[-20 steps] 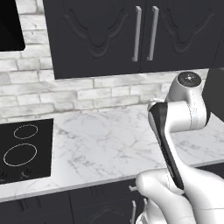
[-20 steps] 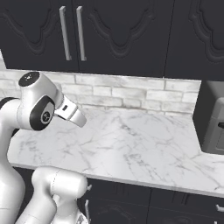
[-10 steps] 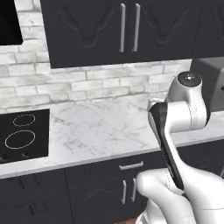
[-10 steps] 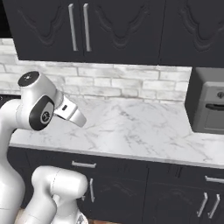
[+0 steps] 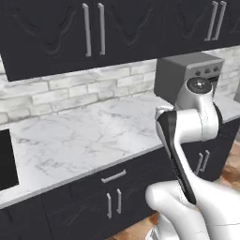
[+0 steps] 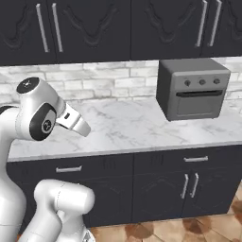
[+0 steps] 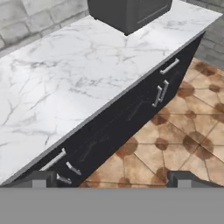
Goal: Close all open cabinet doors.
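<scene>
Black upper cabinet doors (image 5: 51, 33) with carved panels and long silver bar handles (image 5: 86, 30) run along the top of both base views. Each door (image 6: 90, 28) that I can see lies flush with its neighbours, and none stands out from the row. A further pair (image 6: 165, 26) hangs above the grey oven. My arm is folded in front of the counter, well below the doors. In the hand view my gripper (image 7: 113, 179) is open with nothing between its tips, and it looks down over the counter edge at the floor.
A grey toaster oven (image 6: 191, 87) stands on the white marble counter (image 5: 93, 136) against the brick wall. A black cooktop (image 5: 7, 159) sits at the left edge. Lower black cabinet fronts (image 6: 160, 189) and a tiled floor (image 7: 175, 131) lie below.
The whole picture has shifted left, so the base has turned to the right. The cooktop has slid to the edge and the toaster oven has come fully into view. The arm's pose is unchanged.
</scene>
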